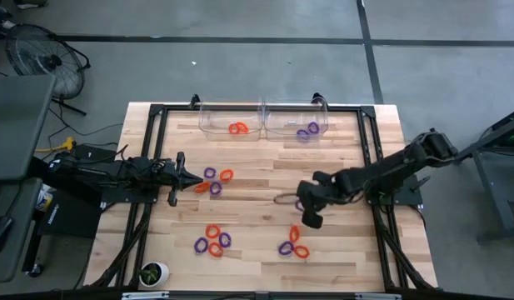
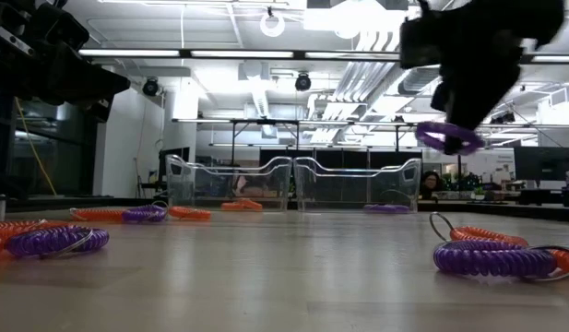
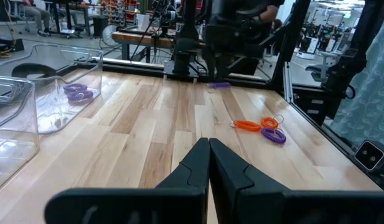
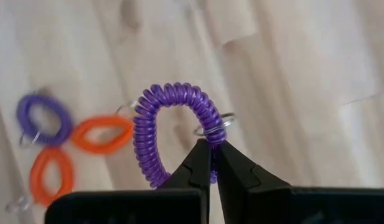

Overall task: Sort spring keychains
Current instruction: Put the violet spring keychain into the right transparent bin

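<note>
Between the right hand's fingertips, a purple keychain.

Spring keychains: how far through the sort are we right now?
Early. Done: the left bin holds orange coils, the right bin purple ones. In hand: the right gripper is shut on a purple keychain, lifted off the table. Left: mixed clusters lie loose near the left gripper, which is shut and empty, and along the near edge.

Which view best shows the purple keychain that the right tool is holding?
The right wrist view: the purple keychain is large near the middle, pinched in the right tool, coils and metal ring plain. The low view shows it hanging clear of the table. The high view barely shows it; the left wrist view, a distant speck.
</note>
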